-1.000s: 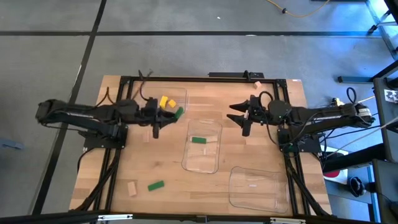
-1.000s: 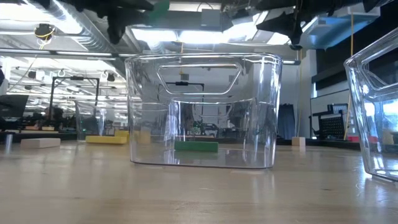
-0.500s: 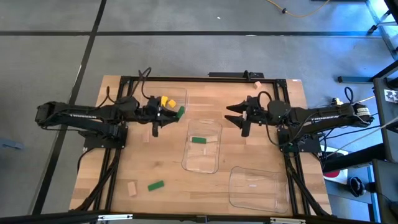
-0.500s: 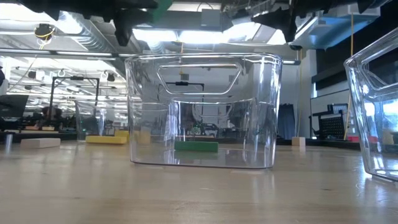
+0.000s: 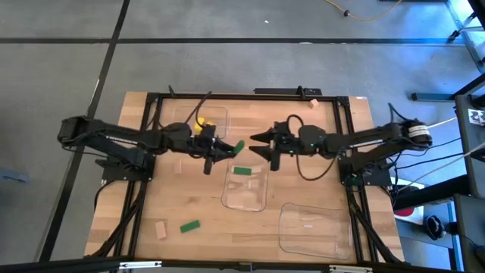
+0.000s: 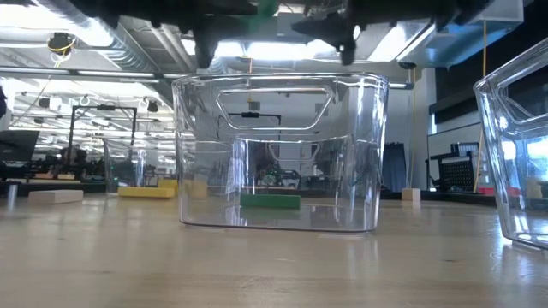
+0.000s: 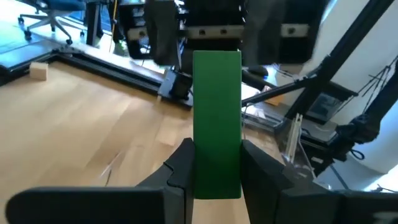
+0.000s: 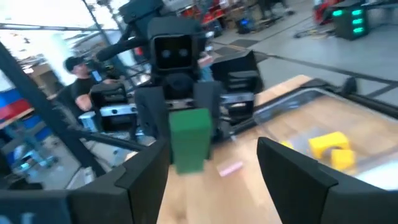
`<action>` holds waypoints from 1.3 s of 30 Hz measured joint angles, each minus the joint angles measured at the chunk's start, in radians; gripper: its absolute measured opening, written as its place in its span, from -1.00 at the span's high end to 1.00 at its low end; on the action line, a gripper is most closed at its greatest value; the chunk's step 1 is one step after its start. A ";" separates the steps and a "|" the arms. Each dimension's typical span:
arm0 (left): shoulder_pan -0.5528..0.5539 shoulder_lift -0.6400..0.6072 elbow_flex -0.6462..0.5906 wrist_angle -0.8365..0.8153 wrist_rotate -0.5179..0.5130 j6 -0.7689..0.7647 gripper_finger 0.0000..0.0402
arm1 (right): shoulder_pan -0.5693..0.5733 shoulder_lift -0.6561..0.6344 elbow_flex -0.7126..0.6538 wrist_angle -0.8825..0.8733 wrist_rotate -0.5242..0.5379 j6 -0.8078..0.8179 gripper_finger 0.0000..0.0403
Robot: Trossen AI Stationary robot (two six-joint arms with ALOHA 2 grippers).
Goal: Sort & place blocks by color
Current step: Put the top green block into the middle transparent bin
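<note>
Your wooden table [image 5: 189, 197] carries three clear trays. The middle tray [image 5: 248, 189] sits at centre, its far rim just below the two grippers; another tray [image 5: 311, 227] lies at about four o'clock from it, and a third tray [image 5: 216, 120] at about eleven o'clock holds the yellow blocks [image 5: 201, 126].

Your left gripper [image 5: 227, 149] hangs over the middle tray's eleven-o'clock corner, pinching a green block [image 7: 216, 124] between its fingers [image 7: 180, 168]. From the left wrist, that block's long axis runs straight out past the fingertips, toward the right arm. Your right gripper [image 5: 261, 144] faces it from about two o'clock, fingers spread and holding nothing, with the block just in front of them.

Inside the middle tray a second green block [image 5: 242, 171] lies flat, long axis running nine to three. A third green block [image 5: 189, 225] rests on the bare table at about seven o'clock, with a tan block [image 5: 161, 230] just beside it.
</note>
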 joint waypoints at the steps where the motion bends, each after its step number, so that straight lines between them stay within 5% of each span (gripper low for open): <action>1: -0.002 0.015 0.010 0.006 0.000 0.000 0.58 | 0.000 0.019 0.013 0.011 -0.022 -0.001 -0.22; 24: 0.001 0.101 0.028 0.152 -0.011 0.024 0.58 | 0.000 0.093 0.044 0.102 -0.072 0.029 -0.19; 34: 0.002 0.100 0.028 0.158 -0.007 0.015 0.58 | 0.000 0.093 0.044 0.106 -0.068 0.018 0.47; 39: 0.002 0.100 0.028 0.157 -0.011 0.023 0.35 | -0.001 0.091 0.044 0.101 -0.072 0.027 0.46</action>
